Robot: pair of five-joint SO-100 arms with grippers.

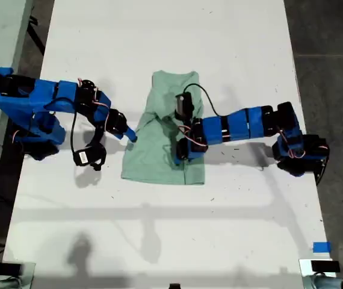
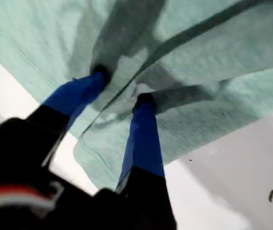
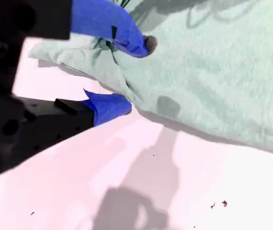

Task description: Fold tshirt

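The pale mint-green tshirt (image 1: 162, 147) lies rumpled in the middle of the white table, its side at the exterior view's left drawn inward. My first gripper (image 1: 182, 155) comes from the exterior view's right and points down onto the cloth. In the first wrist view its blue fingertips (image 2: 143, 101) press into the tshirt (image 2: 213, 62), open, straddling a fold edge. My second gripper (image 1: 131, 135) comes from the exterior view's left. In the second wrist view its fingers (image 3: 143, 44) sit above and below the bunched, lifted edge of the tshirt (image 3: 213, 81), open, not gripping it.
The white table (image 1: 177, 229) ends in dark floor at the exterior view's right. Blue tape marks (image 1: 321, 247) sit near that edge. The arm bases (image 1: 298, 150) stand at both sides of the table, with loose cables (image 1: 204, 96) over the cloth.
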